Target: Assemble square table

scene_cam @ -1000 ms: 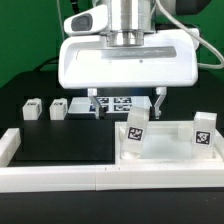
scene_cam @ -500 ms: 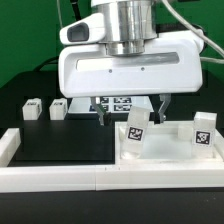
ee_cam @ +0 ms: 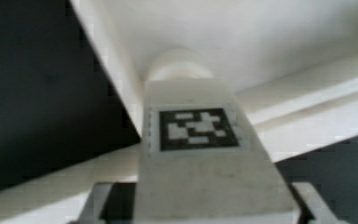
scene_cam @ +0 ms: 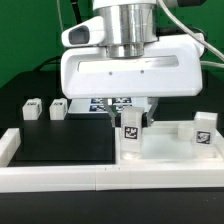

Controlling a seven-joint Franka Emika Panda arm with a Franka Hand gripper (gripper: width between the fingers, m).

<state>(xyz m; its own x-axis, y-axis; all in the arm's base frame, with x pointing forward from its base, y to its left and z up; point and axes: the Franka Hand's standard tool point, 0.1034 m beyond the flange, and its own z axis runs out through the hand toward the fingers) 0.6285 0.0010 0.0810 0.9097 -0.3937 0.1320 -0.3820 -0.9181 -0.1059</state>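
We see the pincer [scene_cam: 136,114] pressed onto the gripped leg [scene_cam: 130,134], a short white piece with a black-and-white tag facing the exterior camera. The pincer pinches it near its upper end. The leg stands upright, and its lower end meets the tabletop [scene_cam: 165,152] at the corner towards the exterior view's left. In the wrist view the gripped leg [ee_cam: 197,130] runs straight out between the two dark fingers [ee_cam: 105,203], which lie against its sides. Its rounded far tip sits against a white surface. We cannot tell whether the tip is seated in a socket.

The tabletop, a white slab, lies on the black bench [scene_cam: 60,145] towards the exterior view's right, just behind the front rail [scene_cam: 100,182]. A second leg [scene_cam: 205,132] stands on the slab near its edge on the exterior view's right, well apart from the gripped one.

The third leg [scene_cam: 32,110] and the fourth leg [scene_cam: 58,108] rest side by side on the bench at the exterior view's left, away from the slab. The marker board [scene_cam: 112,102] lies behind the pincer, partly hidden by it.
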